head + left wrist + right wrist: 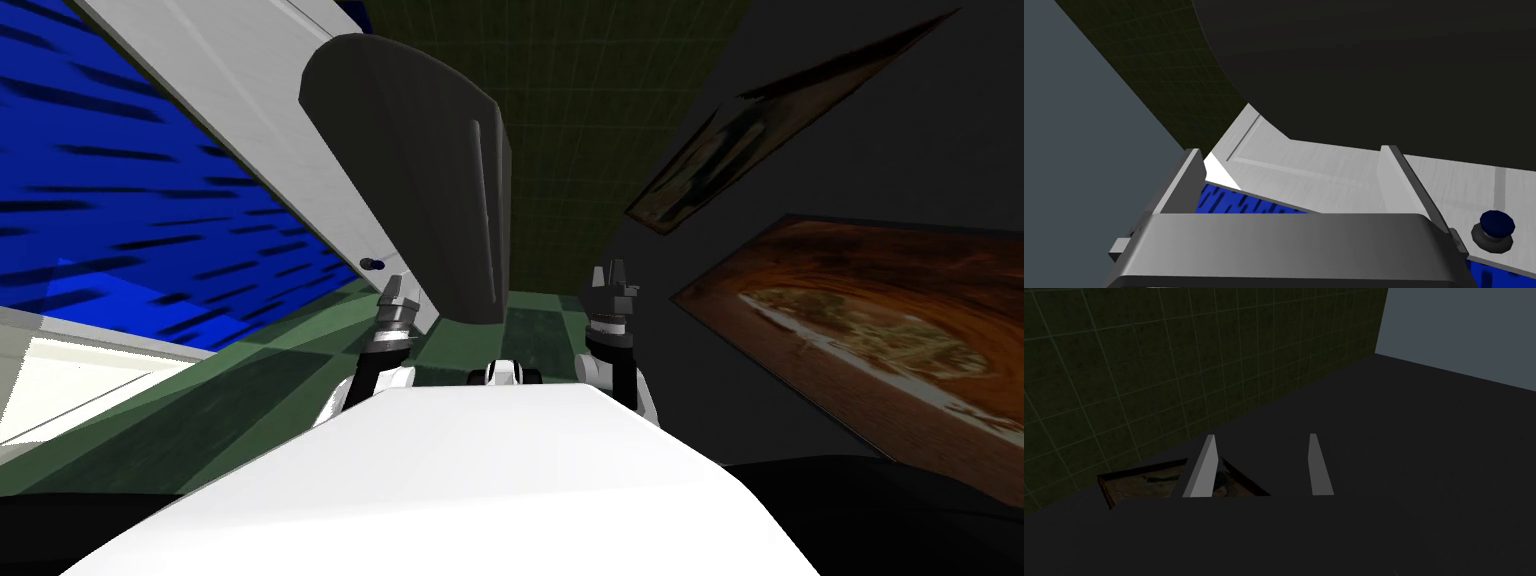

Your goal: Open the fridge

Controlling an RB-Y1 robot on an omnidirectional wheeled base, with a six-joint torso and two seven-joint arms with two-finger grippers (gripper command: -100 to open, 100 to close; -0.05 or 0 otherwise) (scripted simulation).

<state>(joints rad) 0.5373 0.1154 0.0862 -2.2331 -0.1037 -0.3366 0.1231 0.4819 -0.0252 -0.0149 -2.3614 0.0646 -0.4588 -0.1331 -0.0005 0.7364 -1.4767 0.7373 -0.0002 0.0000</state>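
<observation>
The fridge (420,170) is a tall dark grey cabinet with a rounded top, standing straight ahead with its door shut. A long dark handle (489,210) runs down its right side. My left gripper (398,288) hovers by the fridge's lower left edge, open and holding nothing. In the left wrist view the fridge's dark side (1374,70) looms just past the open left gripper (1294,167). My right gripper (612,280) hangs to the right of the fridge, apart from it. Its fingers (1201,468) stand open and empty.
A white panelled door (250,110) with a dark blue knob (372,264) stands left of the fridge; the knob (1496,225) is close beside my left gripper. A blue wall (120,200) lies further left. Framed pictures (880,320) hang on the dark right wall. The floor is green tile (250,370).
</observation>
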